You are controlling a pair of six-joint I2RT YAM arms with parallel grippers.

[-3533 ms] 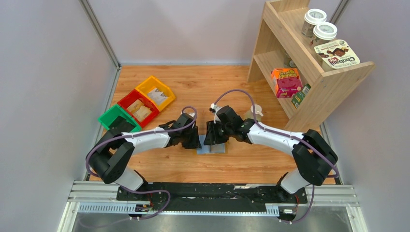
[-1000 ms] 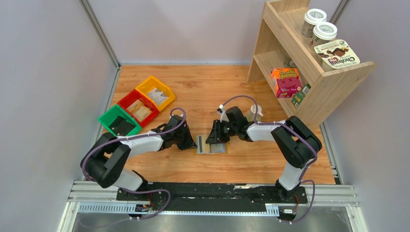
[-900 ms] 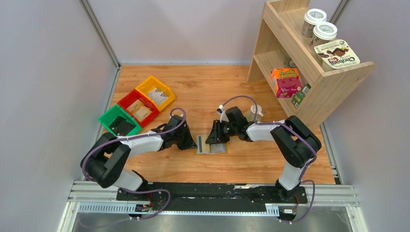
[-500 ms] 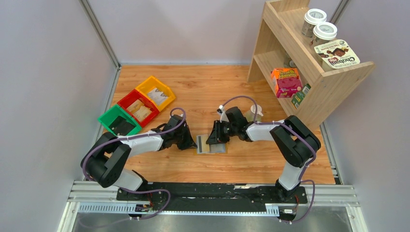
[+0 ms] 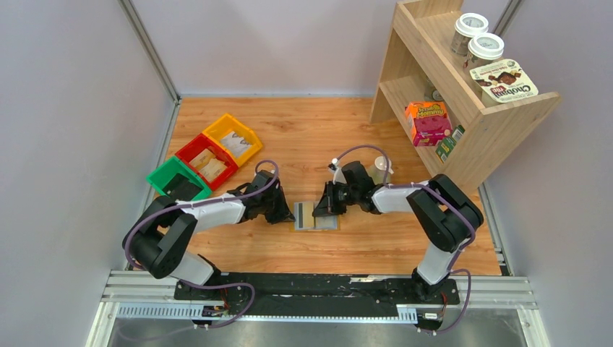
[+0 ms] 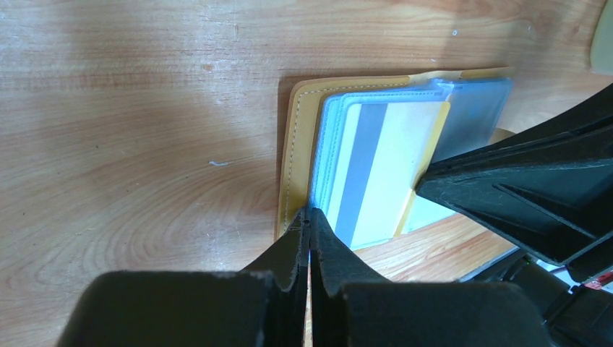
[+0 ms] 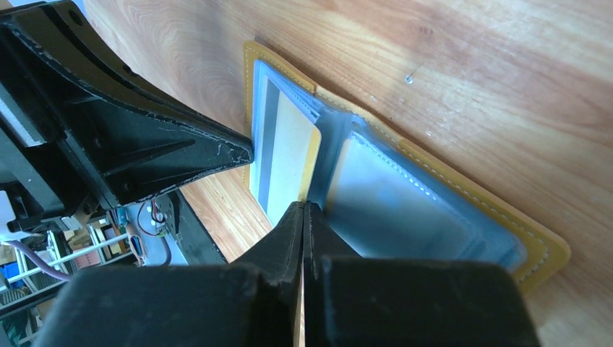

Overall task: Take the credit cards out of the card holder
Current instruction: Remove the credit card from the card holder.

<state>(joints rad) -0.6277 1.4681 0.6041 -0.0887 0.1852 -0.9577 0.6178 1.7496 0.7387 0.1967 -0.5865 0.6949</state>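
The mustard-yellow card holder (image 5: pixel 307 220) lies open on the wooden table (image 5: pixel 318 130), between your two arms. Your left gripper (image 6: pixel 309 217) has its fingers pressed together, with the tips touching the holder's yellow edge. Your right gripper (image 7: pixel 303 207) has its fingers closed on the edge of a pale credit card (image 6: pixel 379 166) with a grey stripe. The card sticks partway out of the holder's clear blue sleeves.
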